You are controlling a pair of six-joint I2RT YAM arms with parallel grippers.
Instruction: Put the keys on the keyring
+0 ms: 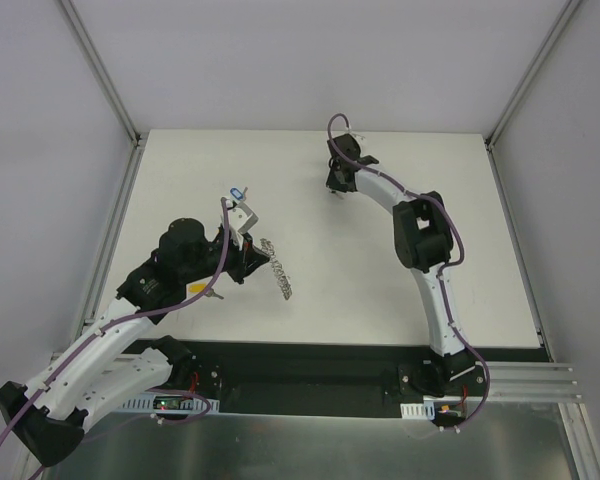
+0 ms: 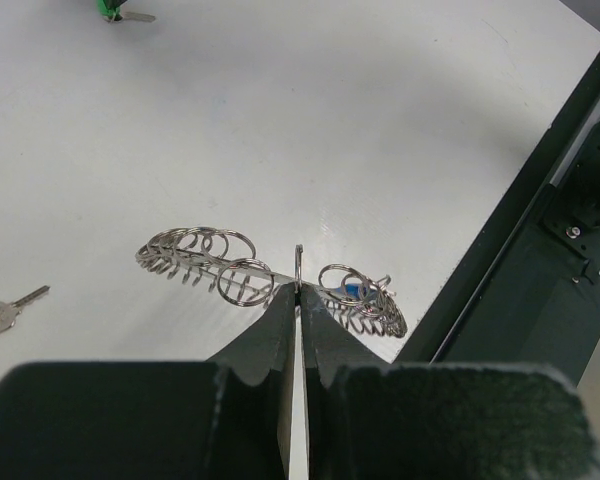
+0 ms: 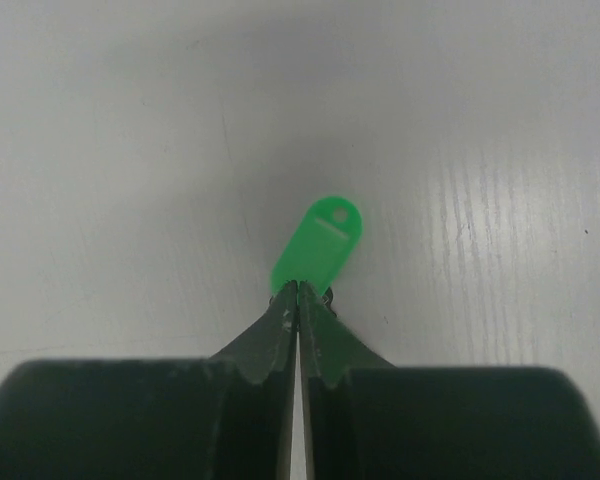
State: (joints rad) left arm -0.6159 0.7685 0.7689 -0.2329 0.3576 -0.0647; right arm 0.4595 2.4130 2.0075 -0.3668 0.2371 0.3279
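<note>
Fig.: my R gripper (image 3: 297, 292), fingers pressed together on the green key (image 3: 320, 240) (long axis straight ahead), works far-centre; the keyring (image 2: 210, 258), pinched edge-on in my L gripper (image 2: 298, 292), lies well apart, near-left.

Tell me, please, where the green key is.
The green key sits mid-frame in the right wrist view, pinched by the right pincer at the far middle of the table, well away from the keyring.

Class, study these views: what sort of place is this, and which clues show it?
Probably a robotics lab test cell: a white table enclosed by plain white panels, with a left arm and right arm bolted at its near edge.
</note>
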